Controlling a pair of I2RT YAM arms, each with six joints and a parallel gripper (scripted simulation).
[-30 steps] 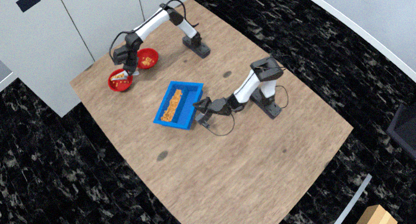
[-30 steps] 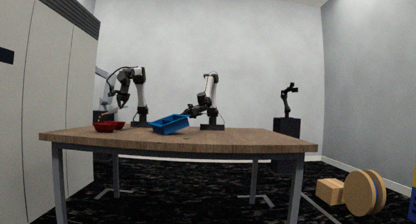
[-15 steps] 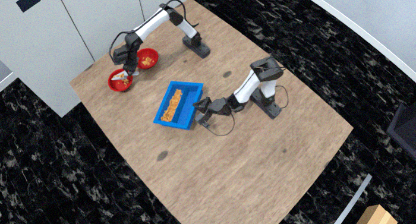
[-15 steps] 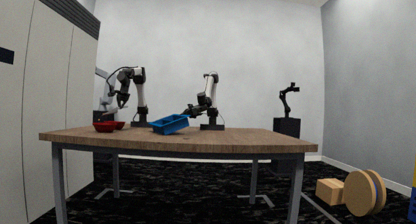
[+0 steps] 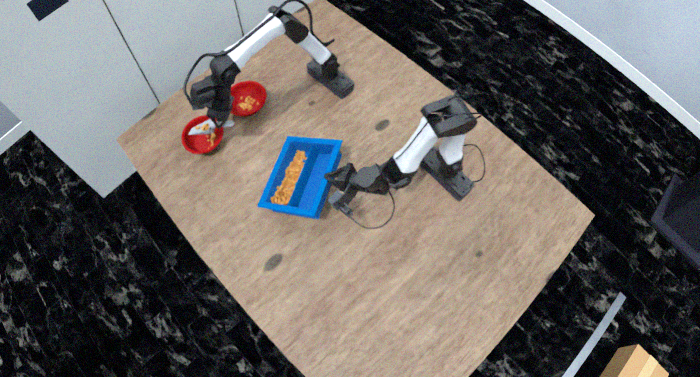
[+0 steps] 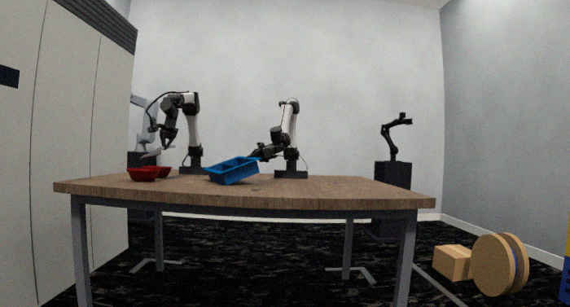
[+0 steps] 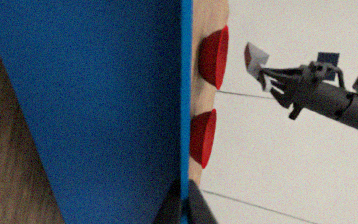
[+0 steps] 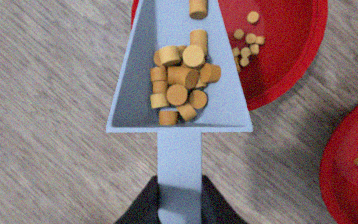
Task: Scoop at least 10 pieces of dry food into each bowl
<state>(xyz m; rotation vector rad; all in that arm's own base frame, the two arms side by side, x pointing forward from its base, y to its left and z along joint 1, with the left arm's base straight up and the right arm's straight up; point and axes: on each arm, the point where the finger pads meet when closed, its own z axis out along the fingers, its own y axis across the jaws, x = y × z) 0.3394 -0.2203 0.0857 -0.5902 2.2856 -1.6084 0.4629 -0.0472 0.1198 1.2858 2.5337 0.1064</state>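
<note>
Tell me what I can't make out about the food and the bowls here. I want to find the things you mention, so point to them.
- Food count in the bowl under the scoop (image 5: 194, 131) (image 8: 180, 160): the scoop hides part, right wrist view.
- Other bowl's (image 5: 262, 97) (image 8: 330, 175) count: cut off by the right wrist view's edge, too small from the top.
- Box (image 5: 264, 207) (image 6: 240, 175) (image 7: 95, 110) contents: hidden by its wall, left wrist view.
</note>
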